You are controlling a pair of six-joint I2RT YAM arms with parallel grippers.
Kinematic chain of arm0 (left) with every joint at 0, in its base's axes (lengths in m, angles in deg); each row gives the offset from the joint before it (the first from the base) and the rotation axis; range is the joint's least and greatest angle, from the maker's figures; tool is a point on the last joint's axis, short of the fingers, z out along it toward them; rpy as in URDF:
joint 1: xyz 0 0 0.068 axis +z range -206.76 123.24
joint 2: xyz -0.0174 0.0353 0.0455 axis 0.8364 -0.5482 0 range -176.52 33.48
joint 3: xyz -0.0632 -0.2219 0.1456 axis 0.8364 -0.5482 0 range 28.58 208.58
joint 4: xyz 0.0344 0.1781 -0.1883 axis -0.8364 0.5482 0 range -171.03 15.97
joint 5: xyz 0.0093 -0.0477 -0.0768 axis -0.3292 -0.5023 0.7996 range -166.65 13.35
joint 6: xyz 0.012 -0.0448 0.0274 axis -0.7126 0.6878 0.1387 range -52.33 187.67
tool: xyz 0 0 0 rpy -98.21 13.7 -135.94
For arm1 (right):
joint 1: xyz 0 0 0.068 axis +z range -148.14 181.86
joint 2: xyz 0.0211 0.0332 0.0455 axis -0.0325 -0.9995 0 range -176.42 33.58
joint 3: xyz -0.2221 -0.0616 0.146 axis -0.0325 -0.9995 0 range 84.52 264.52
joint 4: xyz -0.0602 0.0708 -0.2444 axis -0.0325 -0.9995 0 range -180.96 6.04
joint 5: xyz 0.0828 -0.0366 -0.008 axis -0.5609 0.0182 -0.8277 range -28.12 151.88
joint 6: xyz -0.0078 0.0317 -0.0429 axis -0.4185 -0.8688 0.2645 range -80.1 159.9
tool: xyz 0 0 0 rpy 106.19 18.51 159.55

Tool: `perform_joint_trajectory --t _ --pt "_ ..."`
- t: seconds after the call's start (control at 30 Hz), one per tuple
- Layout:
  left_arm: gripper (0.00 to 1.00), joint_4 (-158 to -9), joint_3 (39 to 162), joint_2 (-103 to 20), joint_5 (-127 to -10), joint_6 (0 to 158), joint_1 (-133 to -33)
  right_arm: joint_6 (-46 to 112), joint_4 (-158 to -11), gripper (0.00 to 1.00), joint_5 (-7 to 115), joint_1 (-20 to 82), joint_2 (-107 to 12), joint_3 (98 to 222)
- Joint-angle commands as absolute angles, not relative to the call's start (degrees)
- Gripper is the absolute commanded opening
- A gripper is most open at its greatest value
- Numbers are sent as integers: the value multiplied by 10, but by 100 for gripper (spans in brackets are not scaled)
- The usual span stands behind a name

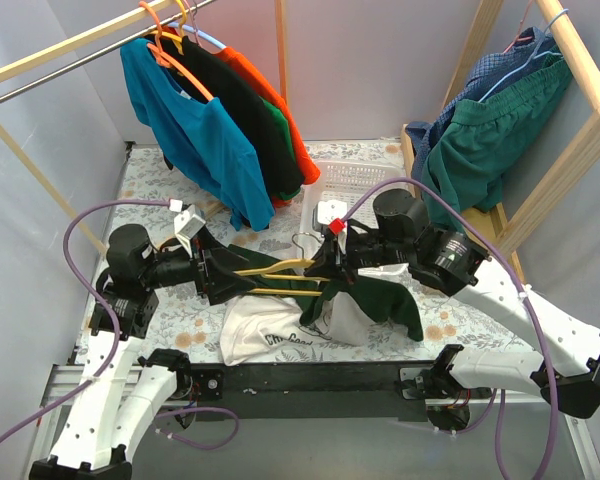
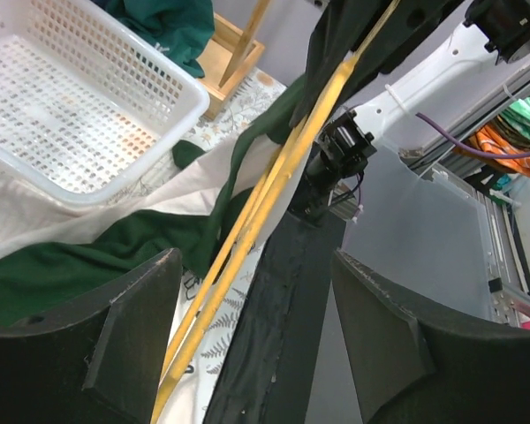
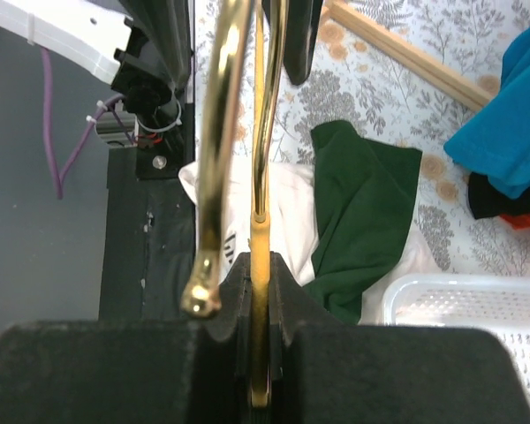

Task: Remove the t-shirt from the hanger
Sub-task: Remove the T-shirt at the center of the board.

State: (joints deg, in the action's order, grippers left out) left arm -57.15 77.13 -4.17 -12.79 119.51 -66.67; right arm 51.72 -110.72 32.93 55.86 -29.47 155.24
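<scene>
A: Where is the dark green cloth t-shirt [image 1: 385,300]?

B: Close to the near edge of the floral-covered bench [image 1: 145,200], about midway along it; it droops from the yellow metal hanger [image 1: 270,268] and spreads down onto the bench directly beneath the right tool [image 1: 327,265]; its lower part lies over a crumpled white printed t-shirt [image 1: 255,338].

A: And that right tool?

B: Clamped on the hanger close to its hook; the wrist view shows the hanger's yellow body pinched tight between the pads, with the green cloth below and beyond.

A: The left tool [image 1: 230,280]?

B: Its fingers [image 2: 132,344] stand wide apart; the hanger's yellow arm runs between them, nearer one finger, and I cannot tell whether it touches; a fold of the green t-shirt lies just past the fingertips, gripped by neither.

A: Anything else?

B: A white perforated plastic basket [image 1: 365,175] sits behind the tools, towards the far right corner; a row of blue, black, green and orange shirts [image 1: 195,140] hangs on a rail over the far left corner.
</scene>
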Motion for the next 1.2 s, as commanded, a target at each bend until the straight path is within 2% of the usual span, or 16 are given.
perform_joint_trajectory --t 0.0,0.17,0.27,0.3,0.33,0.43,0.47,0.83,0.87,0.9,0.93,1.0,1.17 --pt "66 -545 754 -31 -112 1178 -666 519 -1064 1 299 557 -301 1607" --pt "63 -536 758 -36 -122 1170 -666 528 -1080 1 273 557 -323 1636" --pt "53 -533 759 -40 -121 1167 -667 529 -1080 1 266 557 -330 1644" --pt "47 -533 760 -40 -123 1167 -666 529 -1080 1 266 557 -331 1644" --pt "34 -533 760 -40 -124 1167 -666 527 -1076 1 266 557 -332 1644" --pt "11 -524 765 -40 -142 1164 -667 526 -1072 1 266 557 -331 1642" --pt "0 -520 769 -39 -159 1155 -667 525 -1070 1 266 557 -331 1640" --pt "0 -439 854 -61 -221 1097 -666 512 -1064 1 316 557 -298 1579" --pt "0 -439 865 -60 -223 1098 -667 510 -1061 8 323 557 -294 1572" --pt "0 -438 870 -58 -227 1096 -667 505 -1058 32 342 557 -289 1561" --pt "0 -437 877 -54 -233 1094 -667 503 -1051 43 356 557 -280 1553" --pt "0 -425 901 -52 -248 1092 -667 498 -1045 58 401 557 -271 1532" --pt "0 -369 964 -63 -295 1067 -667 479 -1016 63 507 556 -239 1476"
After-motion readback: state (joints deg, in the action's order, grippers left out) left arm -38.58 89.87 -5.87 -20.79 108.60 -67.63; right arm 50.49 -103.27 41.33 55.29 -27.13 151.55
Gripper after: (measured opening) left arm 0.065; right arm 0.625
